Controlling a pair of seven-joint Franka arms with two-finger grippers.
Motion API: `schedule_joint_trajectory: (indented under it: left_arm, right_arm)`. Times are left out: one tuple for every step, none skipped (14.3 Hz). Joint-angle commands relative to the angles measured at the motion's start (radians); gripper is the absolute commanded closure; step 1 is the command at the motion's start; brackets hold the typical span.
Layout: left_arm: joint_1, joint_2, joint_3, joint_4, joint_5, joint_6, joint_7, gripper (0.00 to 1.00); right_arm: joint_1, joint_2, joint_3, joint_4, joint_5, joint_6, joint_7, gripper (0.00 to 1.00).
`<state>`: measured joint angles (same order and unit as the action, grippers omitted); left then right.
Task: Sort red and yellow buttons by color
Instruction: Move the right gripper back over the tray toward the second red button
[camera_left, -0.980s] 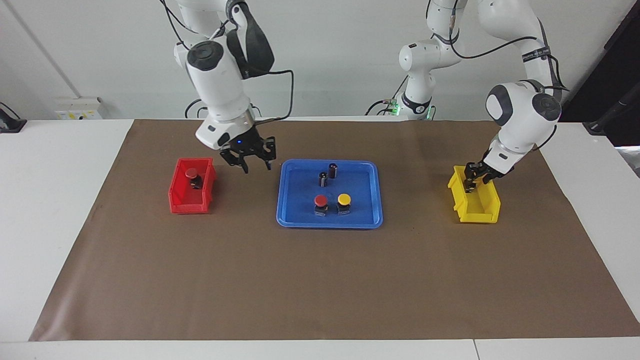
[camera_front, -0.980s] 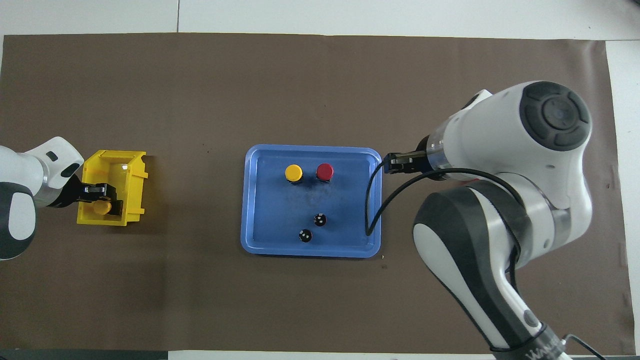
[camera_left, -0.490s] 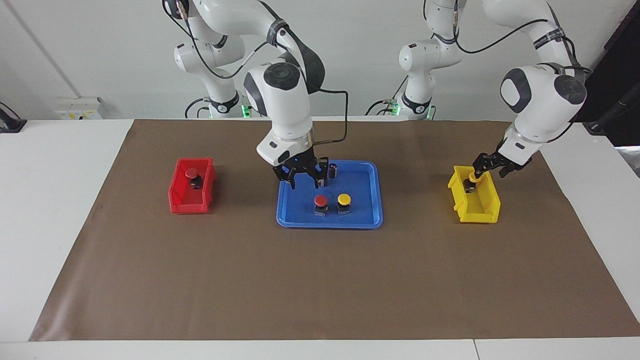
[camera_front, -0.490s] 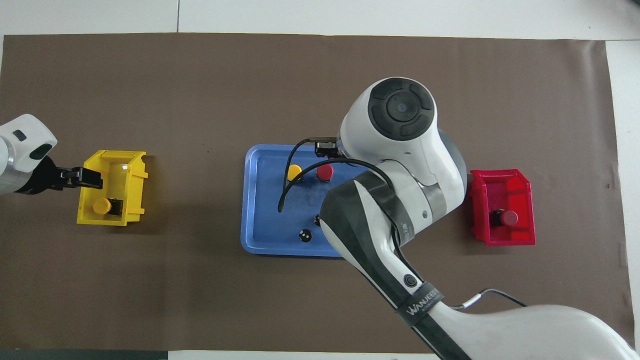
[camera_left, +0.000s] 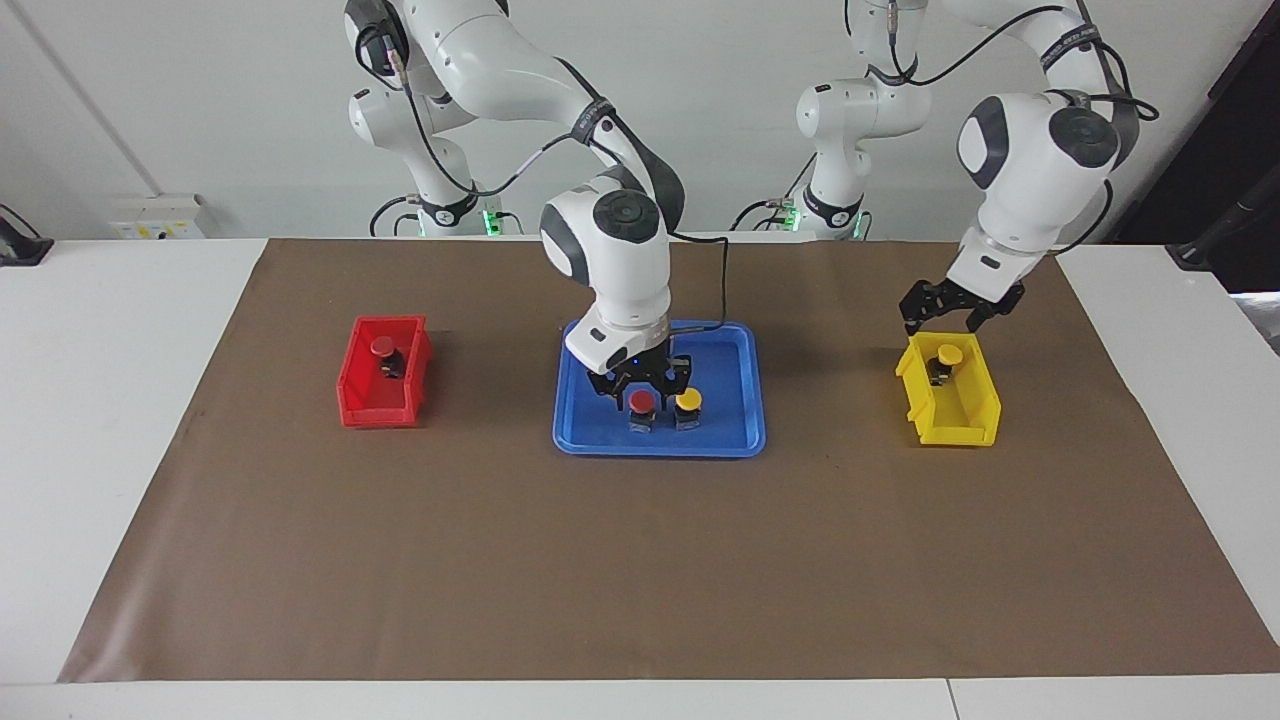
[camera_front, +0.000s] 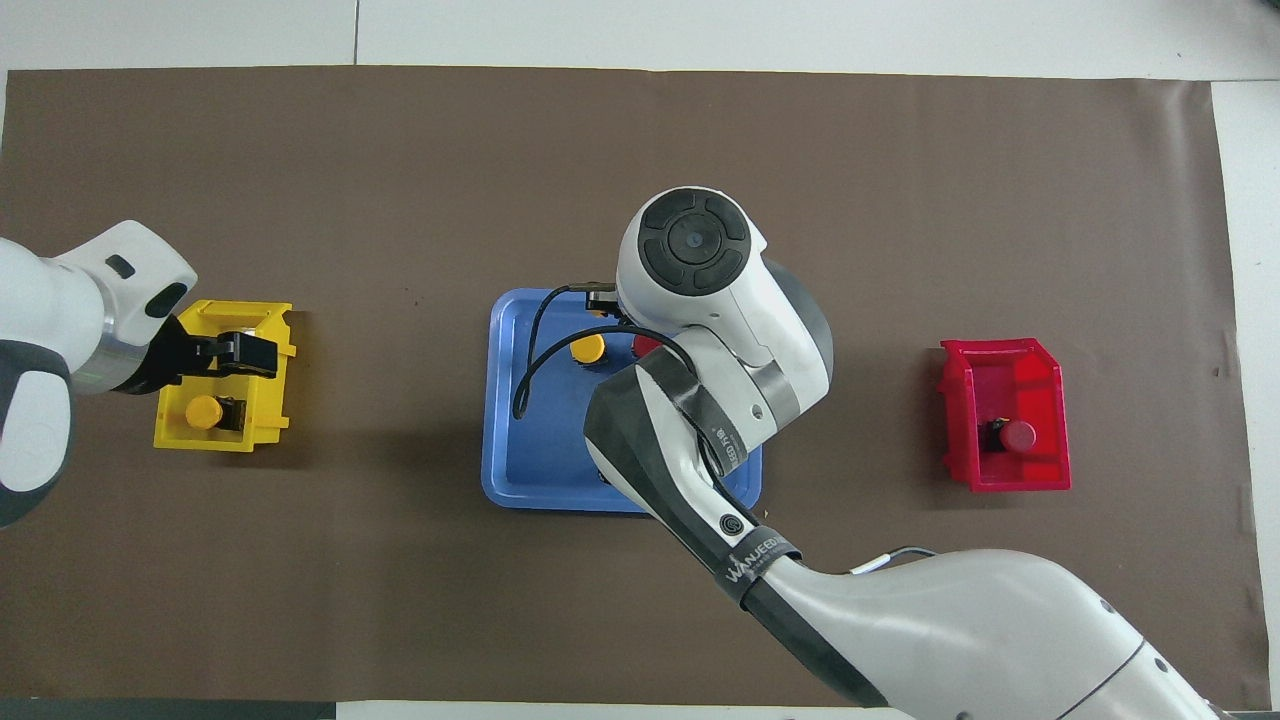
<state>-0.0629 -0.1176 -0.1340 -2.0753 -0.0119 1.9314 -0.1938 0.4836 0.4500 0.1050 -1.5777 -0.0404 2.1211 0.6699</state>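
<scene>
Right gripper (camera_left: 640, 384) well above blue tray (camera_left: 735, 440), jaws part open above red button (camera_left: 641, 402), yellow button (camera_left: 687, 400) beside it. Left gripper (camera_left: 948, 316) open, empty, over yellow bin (camera_left: 960, 425) holding a yellow button (camera_left: 947, 355). Red bin (camera_left: 370, 410) holds a red button (camera_left: 383, 347). Brown mat (camera_left: 640, 560) on white tabletop (camera_left: 100, 400), white wall.

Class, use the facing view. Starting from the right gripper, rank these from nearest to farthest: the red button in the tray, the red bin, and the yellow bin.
From the right gripper, over the blue tray:
1. Red button in the tray, directly beneath it.
2. Red bin, toward the right arm's end of the table.
3. Yellow bin, toward the left arm's end, under the left gripper.
</scene>
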Motion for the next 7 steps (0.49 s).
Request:
schedule_joint_trajectory:
  left_arm:
    - [-0.083,0.022,0.004,0.041,0.003,0.004,-0.134,0.00]
    - [-0.116,0.033,0.004,0.047,-0.017,0.023,-0.185,0.00]
    - [-0.145,0.047,0.004,0.047,-0.022,0.043,-0.225,0.00]
    - [-0.165,0.061,0.004,0.047,-0.025,0.056,-0.252,0.00]
    - [-0.184,0.067,0.004,0.047,-0.026,0.069,-0.269,0.00]
    - [-0.190,0.075,0.004,0.047,-0.026,0.073,-0.279,0.00]
    - [-0.190,0.075,0.004,0.047,-0.028,0.075,-0.279,0.00]
  right_arm:
    - [0.001,0.010,-0.001,-0.044,-0.026,0.049,0.011,0.38]
    - [0.001,0.004,-0.001,-0.062,-0.027,0.065,0.011,0.39]
    - [0.001,-0.001,-0.001,-0.077,-0.029,0.069,0.011,0.40]
    - [0.003,-0.004,-0.001,-0.090,-0.030,0.074,0.011,0.41]
    - [0.003,-0.004,-0.001,-0.094,-0.030,0.076,0.011,0.41]
    - [0.003,-0.004,0.001,-0.094,-0.030,0.074,0.011,0.41]
    - [0.003,-0.004,0.001,-0.094,-0.030,0.076,0.011,0.41]
